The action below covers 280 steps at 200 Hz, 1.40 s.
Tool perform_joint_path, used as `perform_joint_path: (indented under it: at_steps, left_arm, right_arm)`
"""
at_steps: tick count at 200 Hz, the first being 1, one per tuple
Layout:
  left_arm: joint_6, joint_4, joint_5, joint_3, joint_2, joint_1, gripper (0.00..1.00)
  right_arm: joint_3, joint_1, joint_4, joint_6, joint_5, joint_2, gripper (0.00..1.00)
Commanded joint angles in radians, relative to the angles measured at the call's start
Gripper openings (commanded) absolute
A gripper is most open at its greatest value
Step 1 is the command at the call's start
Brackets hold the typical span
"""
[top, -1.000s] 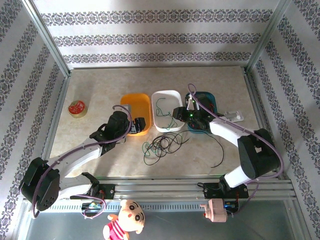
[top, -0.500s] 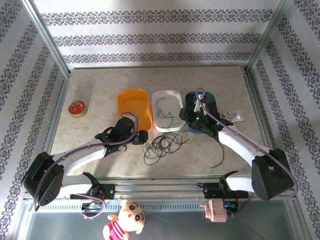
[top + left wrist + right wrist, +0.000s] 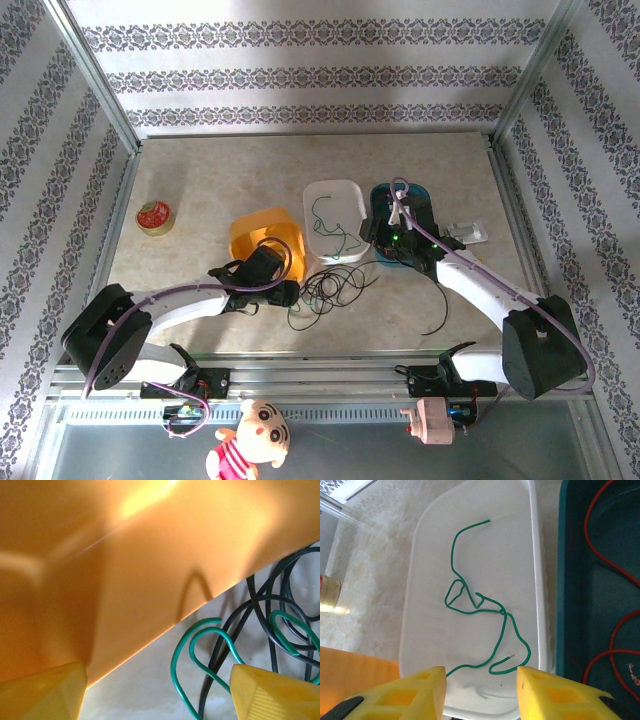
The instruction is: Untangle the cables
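A tangle of black and green cables (image 3: 330,288) lies on the table in front of the trays. My left gripper (image 3: 285,293) is at the tangle's left edge, just below the orange tray (image 3: 262,232). In the left wrist view it (image 3: 157,700) is open, with a green cable loop (image 3: 197,647) and black cables (image 3: 270,605) between its yellow fingers, ungripped. My right gripper (image 3: 480,692) stands open over the right rim of the white tray (image 3: 420,630), holding nothing. One green cable (image 3: 502,625) lies loose in that tray. Red cable (image 3: 600,545) rests in the teal tray (image 3: 418,195).
The orange tray's wall (image 3: 125,555) looms close over the left fingers. A single black strand (image 3: 441,300) trails right of the tangle. A small round tin (image 3: 154,216) sits far left, a white object (image 3: 470,233) beside the teal tray. Metal frame rails border the table.
The left gripper came toward the near edge, down to the tangle, and the orange tray shifted nearer and askew. The right gripper moved right one second ago, then stayed still.
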<state>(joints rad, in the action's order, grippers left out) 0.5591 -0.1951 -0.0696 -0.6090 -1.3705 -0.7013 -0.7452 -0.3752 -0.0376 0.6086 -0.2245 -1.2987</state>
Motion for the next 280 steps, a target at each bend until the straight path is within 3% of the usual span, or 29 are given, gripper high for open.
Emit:
perform_joint_path:
  at_steps: [1, 50, 133, 195, 230, 280]
  left_arm:
    - [-0.034, -0.097, 0.040, -0.050, 0.029, -0.012, 0.75]
    - [-0.118, -0.213, 0.077, -0.174, 0.043, 0.000, 0.78]
    - [-0.259, -0.265, 0.030, -0.315, -0.084, 0.114, 0.79]
    - [-0.365, -0.391, -0.001, -0.258, 0.128, 0.099, 0.80]
    - [-0.325, -0.445, -0.046, -0.182, 0.196, 0.051, 0.79]
    - [-0.189, -0.323, -0.004, -0.122, 0.075, -0.004, 0.74]
  right_arm:
    - [-0.020, 0.010, -0.007, -0.020, -0.002, -0.004, 0.41]
    - [-0.012, 0.010, -0.001, -0.024, -0.030, 0.003, 0.41]
    - [0.014, 0.007, -0.003, -0.028, -0.032, 0.039, 0.41]
    - [0.078, 0.015, -0.009, -0.039, -0.002, 0.102, 0.41]
    - [0.090, 0.018, -0.001, -0.038, -0.012, 0.092, 0.40]
    - [0.075, 0.019, 0.004, -0.035, -0.037, 0.066, 0.39]
